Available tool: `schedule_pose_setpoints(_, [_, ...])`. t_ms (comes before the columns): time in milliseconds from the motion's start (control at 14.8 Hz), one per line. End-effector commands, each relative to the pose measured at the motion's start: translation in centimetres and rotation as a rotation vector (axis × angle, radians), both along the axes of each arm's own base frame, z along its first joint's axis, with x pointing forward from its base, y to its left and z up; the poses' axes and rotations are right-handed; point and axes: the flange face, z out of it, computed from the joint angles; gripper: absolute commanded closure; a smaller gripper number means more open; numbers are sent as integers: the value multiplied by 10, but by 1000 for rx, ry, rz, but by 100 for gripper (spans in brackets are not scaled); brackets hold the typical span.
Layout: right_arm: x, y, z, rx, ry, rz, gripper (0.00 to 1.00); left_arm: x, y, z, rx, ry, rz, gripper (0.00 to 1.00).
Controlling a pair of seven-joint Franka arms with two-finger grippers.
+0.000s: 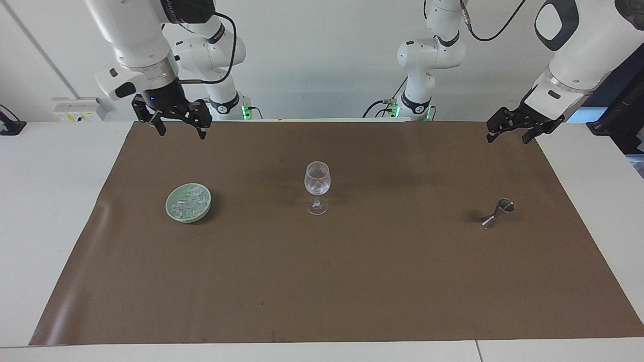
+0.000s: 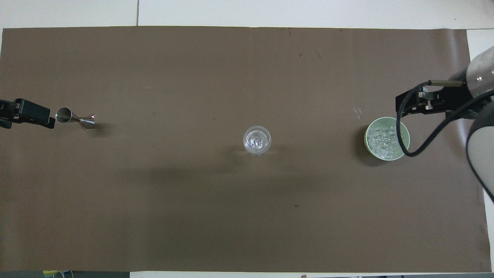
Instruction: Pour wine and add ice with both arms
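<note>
**benchwatcher:** Ice (image 1: 189,201) question. Most of it sits heaped in the green bowl (image 1: 171,211) toward the right arm's end of the table, and a few cubes look to be in the wine glass (image 1: 317,187) at the middle of the brown mat (image 1: 322,281). Why is the right gripper (image 1: 177,122) hanging up in the air over the mat's edge by the robots, holding nothing?

**pourbot_fan:** My read: it's done with a drop and is moving out of the way. Fingers are spread apart and empty. Up high like that, it can't clip the glass, which stands upright on a thin stem and would tip easily.

**benchwatcher:** And the left gripper (image 1: 508,131)? It's raised over the mat's corner at its own end, also spread wide with nothing in it.

**pourbot_fan:** Same idea, I'd guess. The metal jigger (image 1: 497,212) stands upright on the mat below and near it, well apart from the glass. I can't tell whether there's liquid in the glass. In the overhead view the jigger (image 2: 74,118) sits just beside the left gripper (image 2: 23,116), but that gripper is up in the air, not touching it.

**benchwatcher:** So nearly finished?

**pourbot_fan:** Looks that way to me. Bowl and glass sit apart so each arm works its own side.
</note>
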Motion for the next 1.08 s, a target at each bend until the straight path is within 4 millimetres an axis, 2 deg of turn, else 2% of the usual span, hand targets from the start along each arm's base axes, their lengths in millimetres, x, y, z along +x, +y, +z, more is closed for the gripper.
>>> schedule_pose_setpoints(0, [-10, -23, 7, 1, 0, -5, 0, -9, -2, 0, 16, -6, -19, 0])
schedule_pose_setpoints(203, [-16, -26, 10, 6, 0, -8, 0, -10, -6, 1, 47, -7, -37, 0])
schedule_pose_setpoints(474, [-22, -52, -7, 12, -12, -14, 0, -11, -8, -1, 50, -20, -45, 0])
schedule_pose_setpoints(609, [-23, -61, -4, 16, -23, -30, 0, -11, -9, 0, 47, -23, -54, 0])
schedule_pose_setpoints(880, [-31, -64, 9, 20, -41, -3, 0, -8, -6, 1, 44, -40, -44, 0])
schedule_pose_setpoints(1016, [-32, -76, 7, 22, -37, -21, 0, -8, -6, 1, 44, -40, -41, 0])
